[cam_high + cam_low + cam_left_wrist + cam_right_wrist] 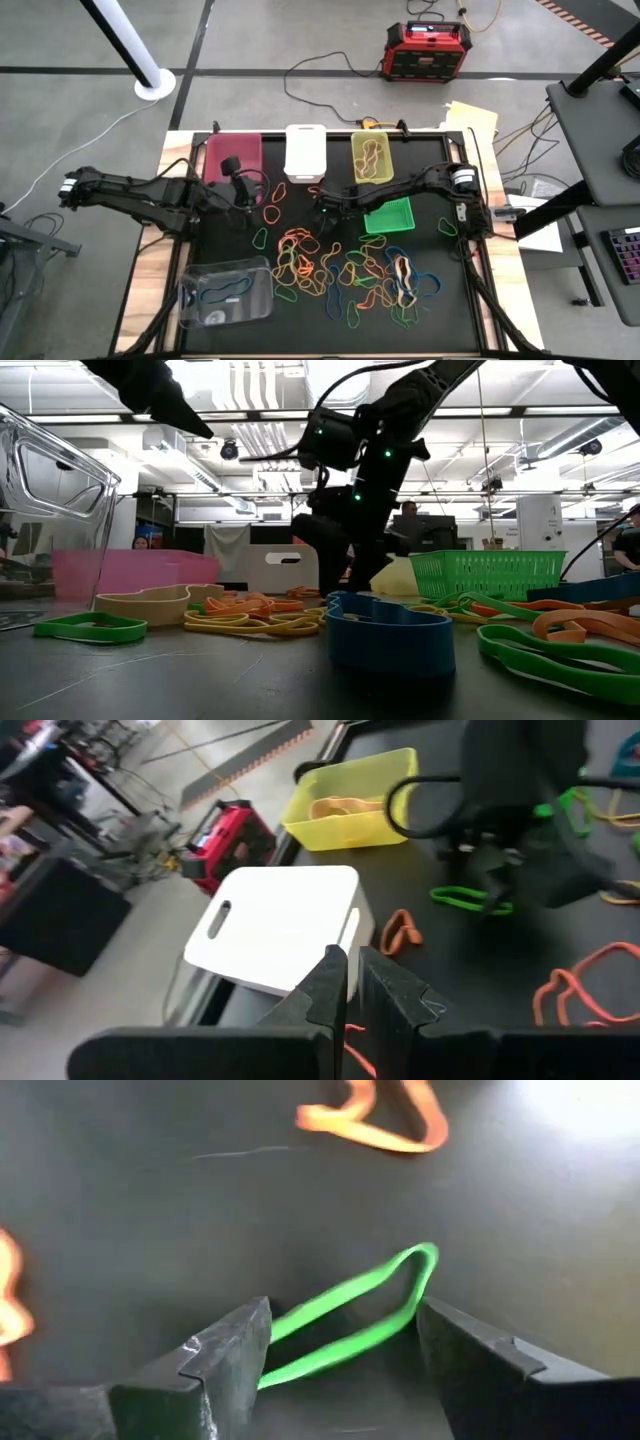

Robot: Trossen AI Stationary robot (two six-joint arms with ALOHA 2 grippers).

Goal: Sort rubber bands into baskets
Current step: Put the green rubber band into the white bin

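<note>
Many coloured rubber bands (340,270) lie loose on the black mat. Along the far edge stand a pink basket (233,155), a white one (305,152) and a yellow one (372,157). A green mesh basket (388,215) is mid-right and a clear one (225,292) near left. My right gripper (340,1365) is open and low over the mat, one finger on either side of a green rubber band (350,1320) that lies flat. My left gripper (350,995) is shut and holds nothing, raised in front of the pink basket.
An orange band (400,930) lies by the white basket (280,925), and another (375,1125) lies beyond the green one. The clear basket holds a blue band (222,292). A red-black box (425,50) and cables sit on the floor past the table's far edge.
</note>
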